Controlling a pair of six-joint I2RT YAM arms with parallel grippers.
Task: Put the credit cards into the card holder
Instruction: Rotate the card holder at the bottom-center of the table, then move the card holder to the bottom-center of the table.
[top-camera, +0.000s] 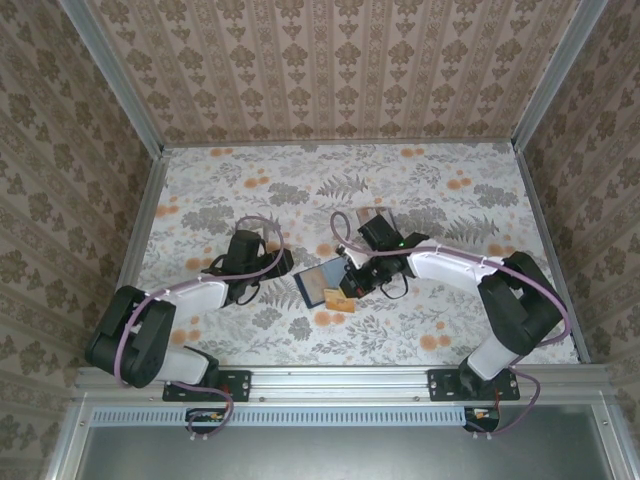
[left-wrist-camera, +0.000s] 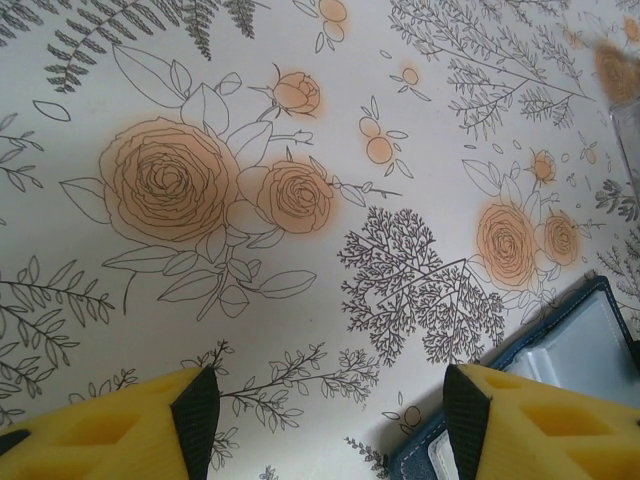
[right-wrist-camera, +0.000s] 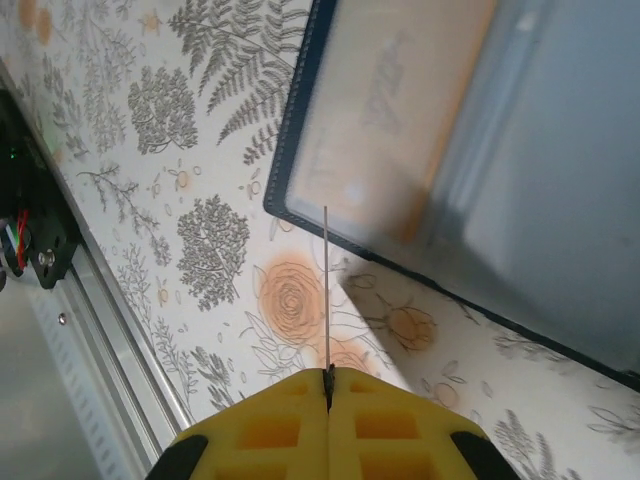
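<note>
The card holder (top-camera: 316, 283) lies open on the flowered table (top-camera: 440, 200), dark blue outside and paler inside. In the right wrist view the card holder (right-wrist-camera: 470, 150) is blurred, with an orange panel on its left half. My right gripper (right-wrist-camera: 328, 375) is shut on a thin credit card (right-wrist-camera: 326, 290) seen edge-on, whose far end reaches the holder's near rim. From above, that orange card (top-camera: 338, 297) sits at the holder's right corner, by my right gripper (top-camera: 352, 283). My left gripper (left-wrist-camera: 330, 420) stands open over bare table, the holder's corner (left-wrist-camera: 560, 345) beside its right finger. From above, the left gripper (top-camera: 283, 265) is just left of the holder.
A greyish card-like rectangle (top-camera: 372, 214) lies behind the right wrist. Patterned walls close the table at the back and both sides. A metal rail (top-camera: 340, 380) runs along the near edge; the rail (right-wrist-camera: 110, 330) is also close on the left in the right wrist view.
</note>
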